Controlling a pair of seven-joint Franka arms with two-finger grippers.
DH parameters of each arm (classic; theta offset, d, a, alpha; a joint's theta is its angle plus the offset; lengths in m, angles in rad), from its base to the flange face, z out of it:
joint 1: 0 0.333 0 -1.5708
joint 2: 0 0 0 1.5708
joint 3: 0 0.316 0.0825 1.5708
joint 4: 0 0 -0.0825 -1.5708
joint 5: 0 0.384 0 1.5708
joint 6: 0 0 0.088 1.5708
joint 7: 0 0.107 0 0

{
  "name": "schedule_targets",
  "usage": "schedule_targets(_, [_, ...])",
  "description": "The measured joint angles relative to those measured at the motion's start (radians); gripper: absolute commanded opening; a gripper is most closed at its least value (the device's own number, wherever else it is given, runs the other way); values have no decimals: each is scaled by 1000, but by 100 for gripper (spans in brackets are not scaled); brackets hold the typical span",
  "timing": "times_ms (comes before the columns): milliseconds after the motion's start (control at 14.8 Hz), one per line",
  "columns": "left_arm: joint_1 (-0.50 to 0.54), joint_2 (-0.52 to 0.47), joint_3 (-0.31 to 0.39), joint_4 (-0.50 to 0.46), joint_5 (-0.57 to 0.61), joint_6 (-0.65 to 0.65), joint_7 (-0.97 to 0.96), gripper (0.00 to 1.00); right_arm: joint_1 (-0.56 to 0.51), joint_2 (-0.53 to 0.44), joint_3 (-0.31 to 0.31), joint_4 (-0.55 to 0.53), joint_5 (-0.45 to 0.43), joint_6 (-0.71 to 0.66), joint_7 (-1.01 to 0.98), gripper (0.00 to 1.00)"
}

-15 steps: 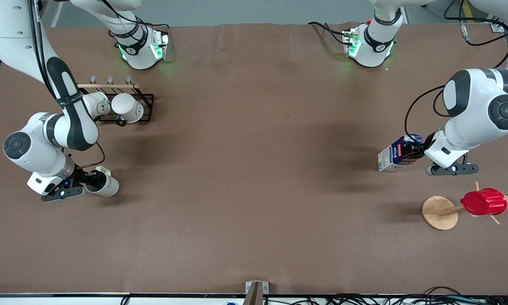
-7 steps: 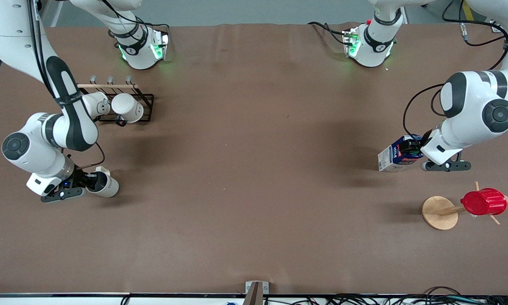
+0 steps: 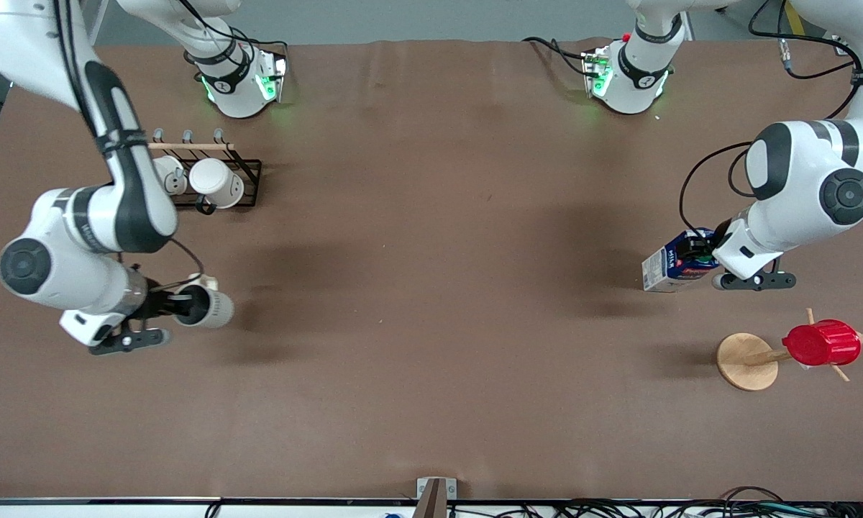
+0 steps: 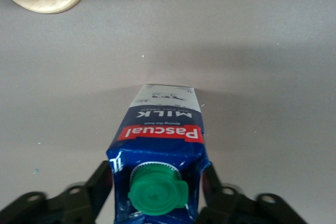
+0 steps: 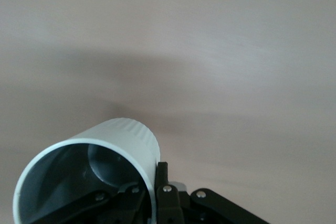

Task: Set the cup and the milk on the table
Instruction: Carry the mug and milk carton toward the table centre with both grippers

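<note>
White cup (image 3: 205, 307), darker inside, is gripped by the right gripper (image 3: 160, 305) over the desk (image 3: 431, 288); blue green-capped milk (image 3: 677, 262), tilted, sits clamped between the left gripper (image 3: 701, 252) fingers (image 4: 100, 188).

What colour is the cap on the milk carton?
Green; the milk cap shows best in the left wrist view, between the left gripper fingers.
</note>
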Motion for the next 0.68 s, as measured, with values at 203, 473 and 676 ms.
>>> schedule_targets(203, [-1, 0, -1, 0, -6, 1, 0, 42, 133, 2, 57, 22, -1, 1, 272, 0])
schedule_targets(473, [0, 0, -1, 0, -6, 1, 2, 28, 326, 49, 62, 66, -2, 8, 574, 0])
schedule_targets(676, [0, -1, -1, 15, -6, 7, 3, 13, 419, 118, 61, 113, -8, 26, 718, 0])
